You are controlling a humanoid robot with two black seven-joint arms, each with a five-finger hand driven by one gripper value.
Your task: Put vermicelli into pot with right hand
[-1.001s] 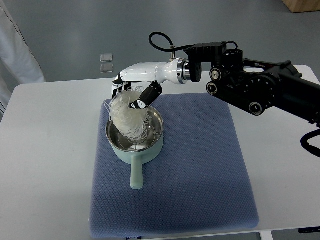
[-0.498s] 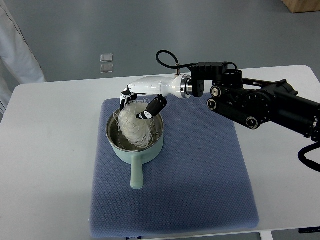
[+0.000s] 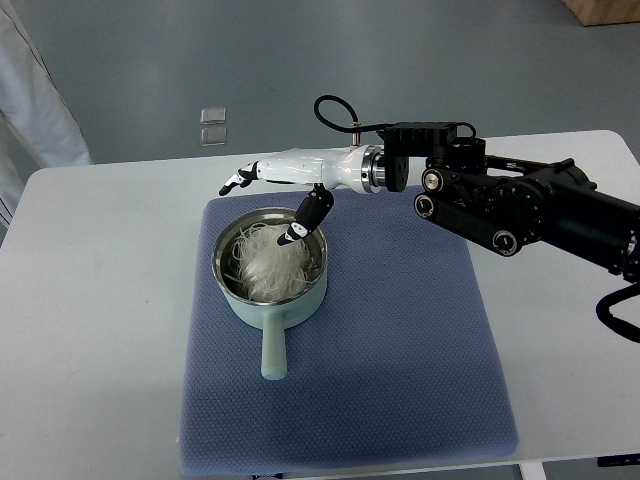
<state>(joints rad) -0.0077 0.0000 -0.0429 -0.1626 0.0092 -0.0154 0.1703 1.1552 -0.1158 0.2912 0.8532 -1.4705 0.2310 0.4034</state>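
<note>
A bundle of white vermicelli (image 3: 266,262) lies inside the pale green pot (image 3: 228,296), whose handle (image 3: 271,350) points toward the near edge. My right hand (image 3: 266,205) hovers just above the pot's far rim, open, its fingers (image 3: 238,181) stretched out to the left and the thumb (image 3: 305,215) hanging down toward the noodles. Nothing is held in it. The black right arm (image 3: 520,205) comes in from the right edge.
The pot sits on a blue-grey mat (image 3: 400,360) spread over the white table (image 3: 100,320). A person's white sleeve (image 3: 30,95) shows at the top left, beyond the table. Grey floor lies behind.
The hand lowered the vermicelli into the pot, then spread its fingers and let go; the bundle now rests in the pot and the fingers point left.
</note>
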